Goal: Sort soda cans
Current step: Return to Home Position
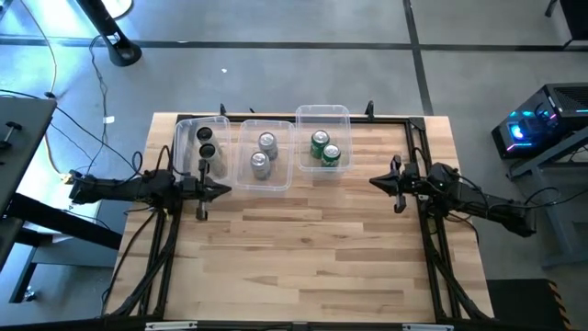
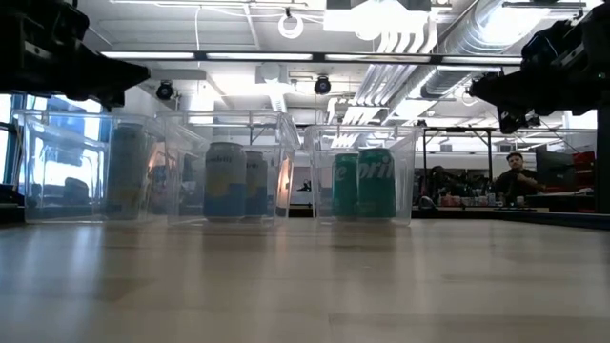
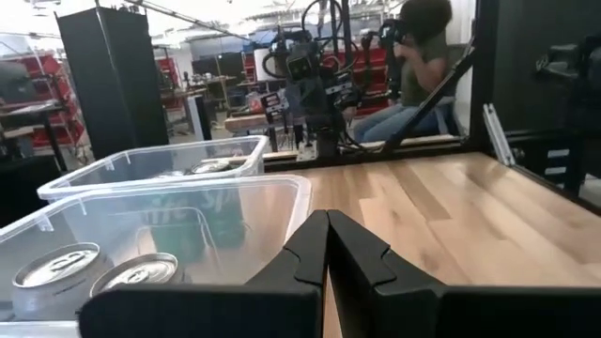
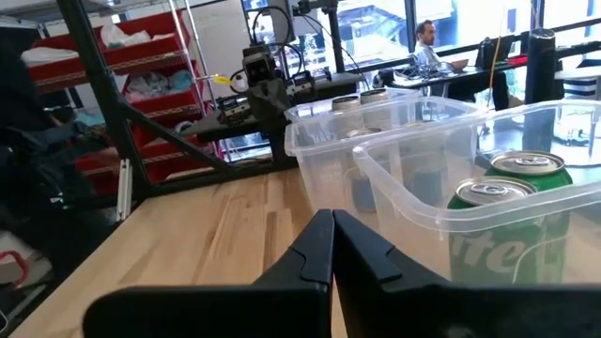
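Note:
Three clear bins stand in a row at the table's far side. The left bin [image 1: 184,138] holds two dark-topped soda cans [image 1: 205,142]. Two silver cans [image 1: 264,154] stand in the middle bin [image 1: 246,138], and two green cans [image 1: 325,148] in the right bin [image 1: 303,119]. All cans stand upright on their bases. My left gripper [image 1: 225,190] is shut and level, near the left bin's front right corner, holding nothing. My right gripper [image 1: 374,181] is shut and level, right of the green cans' bin, also holding nothing. The right wrist view shows the green cans [image 4: 507,211] close by.
The wooden table [image 1: 303,248] in front of the bins is bare boards. A dark metal frame [image 1: 418,138] runs along the table's edges. People sit at desks [image 2: 515,176] in the room beyond the table.

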`<state>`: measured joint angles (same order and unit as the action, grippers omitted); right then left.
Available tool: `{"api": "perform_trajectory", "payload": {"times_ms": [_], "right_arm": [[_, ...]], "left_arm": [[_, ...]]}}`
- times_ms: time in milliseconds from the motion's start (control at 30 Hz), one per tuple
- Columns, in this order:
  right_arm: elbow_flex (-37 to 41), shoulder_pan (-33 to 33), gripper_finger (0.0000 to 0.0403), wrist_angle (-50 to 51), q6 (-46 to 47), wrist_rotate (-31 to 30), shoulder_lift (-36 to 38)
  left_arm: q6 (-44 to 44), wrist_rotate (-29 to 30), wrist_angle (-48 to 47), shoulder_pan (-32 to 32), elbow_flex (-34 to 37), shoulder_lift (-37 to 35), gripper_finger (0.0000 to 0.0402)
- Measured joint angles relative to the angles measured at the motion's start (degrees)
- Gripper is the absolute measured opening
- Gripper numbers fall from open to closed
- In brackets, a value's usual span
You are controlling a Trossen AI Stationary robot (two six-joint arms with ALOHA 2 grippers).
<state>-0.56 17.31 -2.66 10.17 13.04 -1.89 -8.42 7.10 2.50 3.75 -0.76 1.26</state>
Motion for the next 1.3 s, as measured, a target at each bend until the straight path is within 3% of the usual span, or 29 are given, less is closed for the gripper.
{"api": "perform_trajectory", "payload": {"times_ms": [1300], "right_arm": [[-0.02,-0.01,0.0,0.02,0.02,-0.03,-0.72]], "left_arm": [[1.21,-0.06,0.31,0.04,-0.04,0.19,0.0]]}}
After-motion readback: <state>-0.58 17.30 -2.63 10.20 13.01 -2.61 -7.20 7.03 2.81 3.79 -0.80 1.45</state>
